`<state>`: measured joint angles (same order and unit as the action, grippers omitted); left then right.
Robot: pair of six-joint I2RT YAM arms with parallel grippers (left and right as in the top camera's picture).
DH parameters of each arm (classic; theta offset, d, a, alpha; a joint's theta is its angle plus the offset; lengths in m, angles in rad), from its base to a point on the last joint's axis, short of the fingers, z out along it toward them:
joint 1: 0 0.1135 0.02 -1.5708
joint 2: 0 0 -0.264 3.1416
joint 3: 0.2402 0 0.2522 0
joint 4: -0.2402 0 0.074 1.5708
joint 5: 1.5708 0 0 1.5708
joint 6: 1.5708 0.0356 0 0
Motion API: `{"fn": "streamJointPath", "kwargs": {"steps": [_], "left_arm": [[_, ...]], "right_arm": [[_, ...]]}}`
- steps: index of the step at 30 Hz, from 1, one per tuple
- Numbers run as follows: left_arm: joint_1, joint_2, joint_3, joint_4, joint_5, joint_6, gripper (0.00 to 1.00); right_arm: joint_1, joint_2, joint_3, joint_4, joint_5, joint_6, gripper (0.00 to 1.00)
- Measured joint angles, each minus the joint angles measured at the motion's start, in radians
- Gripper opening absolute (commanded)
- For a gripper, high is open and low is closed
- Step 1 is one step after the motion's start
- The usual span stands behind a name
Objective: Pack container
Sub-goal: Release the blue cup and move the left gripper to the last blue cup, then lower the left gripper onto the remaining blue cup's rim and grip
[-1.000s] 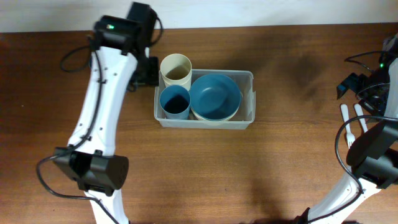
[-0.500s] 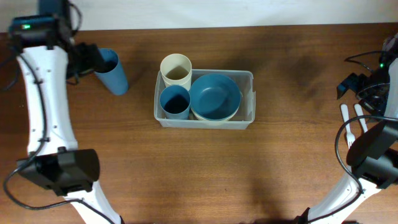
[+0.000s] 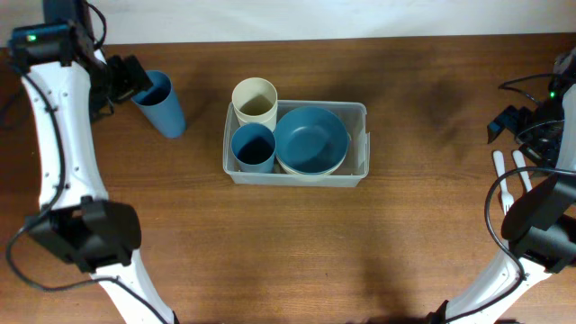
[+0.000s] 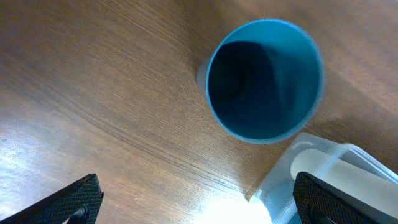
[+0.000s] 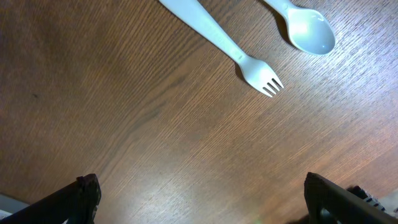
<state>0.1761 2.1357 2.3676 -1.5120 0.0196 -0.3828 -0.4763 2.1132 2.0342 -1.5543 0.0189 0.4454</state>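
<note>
I see my left claw [image 4: 198, 198] with its jaws spread wide, gripping nothing. It hangs just beside a loose blue cup [image 3: 162, 103] that stands upright on the table [image 3: 405, 243], well to the left of the container [image 3: 358, 110], and neither finger touches the cup. My right claw [image 5: 208, 198] is also fully spread and empty, hovering far to the right of the container over a white fork [image 5: 217, 43] and spoon [image 5: 308, 28]. The container sits mid-table, holding a cream cup [image 3: 255, 99], a second blue cup [image 3: 253, 147] and a blue bowl [image 3: 311, 137].
</note>
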Motion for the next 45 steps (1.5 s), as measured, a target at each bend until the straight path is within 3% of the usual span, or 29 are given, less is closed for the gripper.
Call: {"fn": "streamJointPath", "kwargs": {"steps": [22, 45], "left_arm": [[0.0, 0.156, 0.0, 0.024, 0.007, -0.092, 1.0], [0.0, 0.199, 0.0, 0.002, 0.007, -0.17, 1.0]], "right_arm": [[0.0, 0.0, 0.0, 0.0, 0.0, 0.0, 0.99], [0.0, 0.0, 0.0, 0.0, 0.0, 0.0, 0.99]]}}
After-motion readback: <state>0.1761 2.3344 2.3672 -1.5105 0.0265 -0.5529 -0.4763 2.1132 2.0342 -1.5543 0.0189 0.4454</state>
